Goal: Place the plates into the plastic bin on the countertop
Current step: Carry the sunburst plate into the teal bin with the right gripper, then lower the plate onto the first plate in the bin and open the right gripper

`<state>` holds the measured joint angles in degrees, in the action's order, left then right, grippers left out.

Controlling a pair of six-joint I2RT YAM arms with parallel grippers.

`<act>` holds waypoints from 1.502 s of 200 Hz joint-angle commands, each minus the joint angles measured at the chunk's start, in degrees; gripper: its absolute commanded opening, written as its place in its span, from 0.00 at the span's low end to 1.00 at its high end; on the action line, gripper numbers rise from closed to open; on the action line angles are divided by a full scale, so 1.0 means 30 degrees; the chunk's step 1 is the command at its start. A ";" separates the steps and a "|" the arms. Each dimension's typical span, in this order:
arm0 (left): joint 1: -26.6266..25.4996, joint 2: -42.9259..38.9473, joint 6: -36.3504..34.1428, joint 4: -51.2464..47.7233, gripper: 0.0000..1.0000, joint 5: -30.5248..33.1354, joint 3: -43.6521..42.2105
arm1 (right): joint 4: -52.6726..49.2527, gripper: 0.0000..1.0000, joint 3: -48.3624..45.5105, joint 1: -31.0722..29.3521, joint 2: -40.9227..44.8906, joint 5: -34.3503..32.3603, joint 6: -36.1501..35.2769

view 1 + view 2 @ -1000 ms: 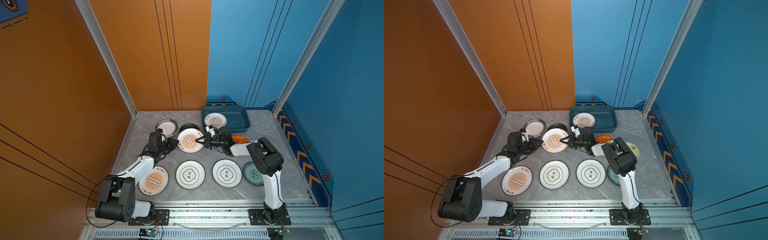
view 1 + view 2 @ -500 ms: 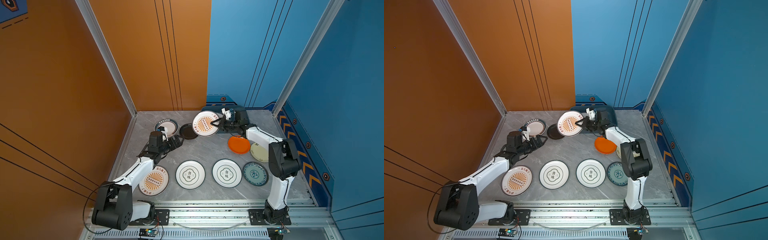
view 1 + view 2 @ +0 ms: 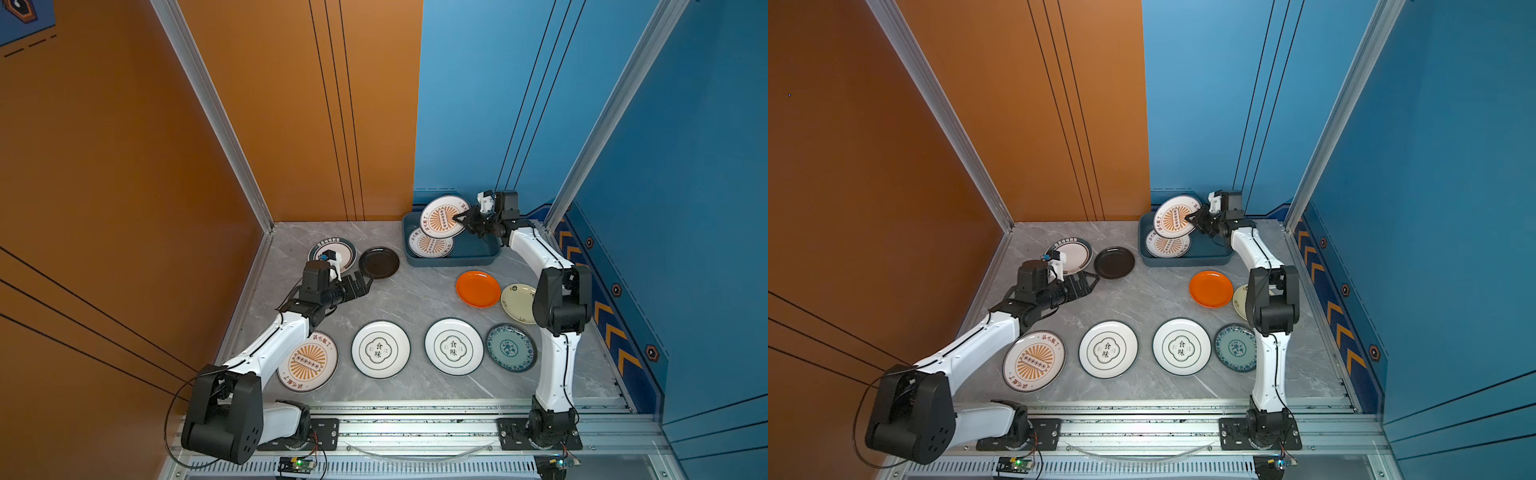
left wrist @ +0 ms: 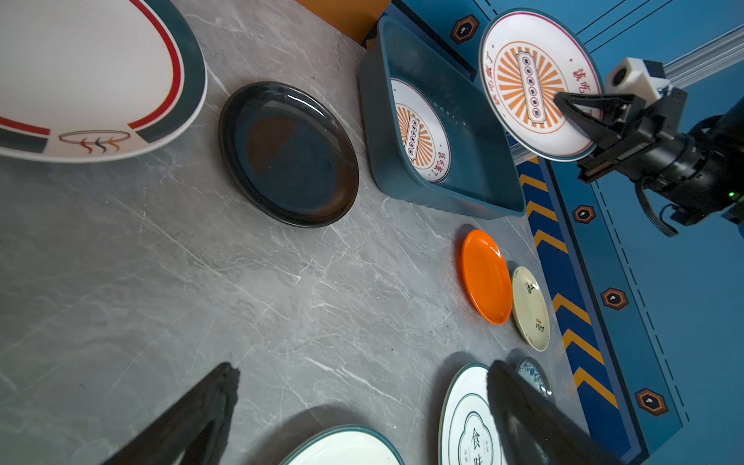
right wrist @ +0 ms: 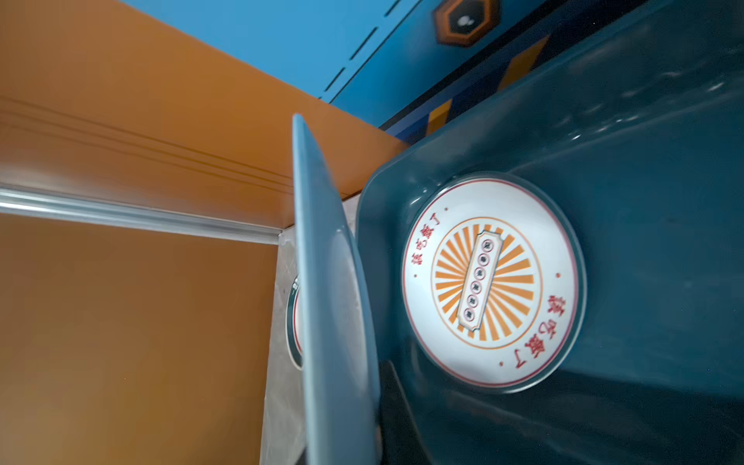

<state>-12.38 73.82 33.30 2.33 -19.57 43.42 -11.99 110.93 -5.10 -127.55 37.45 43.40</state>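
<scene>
While one plate [image 3: 432, 247] sits in the bin [image 3: 478, 251], the right claw [image 3: 460, 217] grips another plate [image 3: 440, 216], the left claw [image 3: 365, 281] gapes, and eight wait.

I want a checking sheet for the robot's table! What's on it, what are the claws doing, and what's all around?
Surface: grey marble countertop, flat, no spills seen.
Job's things: plastic bin at the back holds one sunburst plate; the held sunburst plate is raised over the bin, tilted; eight more lie on the countertop.
Clutter: nothing seen.
Claws: left claw open, empty, beside the black plate; right claw shut on the held sunburst plate's rim.
Cables: black cable loops by the left arm's base.
Surroundings: orange wall, blue wall, aluminium rails in front.
</scene>
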 commanded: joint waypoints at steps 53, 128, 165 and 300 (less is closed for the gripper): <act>-0.0234 -0.0014 -0.1611 -0.1069 0.98 0.0283 0.0376 | -0.1961 0.00 0.3537 0.0004 -0.3568 -0.0910 0.0626; -0.0300 0.0073 -0.1666 -0.0572 0.98 0.0535 -0.0173 | -0.1747 0.00 0.3773 -0.0437 -0.4958 -0.1003 0.1007; -0.0300 0.0381 -0.1608 -0.0340 0.98 0.0010 -0.0050 | -0.1585 0.00 0.3862 -0.0470 -0.5469 -0.0892 0.1266; -0.0307 0.0705 -0.1492 -0.0102 0.98 -0.0203 -0.0088 | -0.2657 0.37 0.4912 -0.0641 -0.6468 -0.0937 0.1064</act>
<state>-12.84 75.29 29.76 0.67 -18.68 43.31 -17.65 123.57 -6.81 -146.28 34.63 47.86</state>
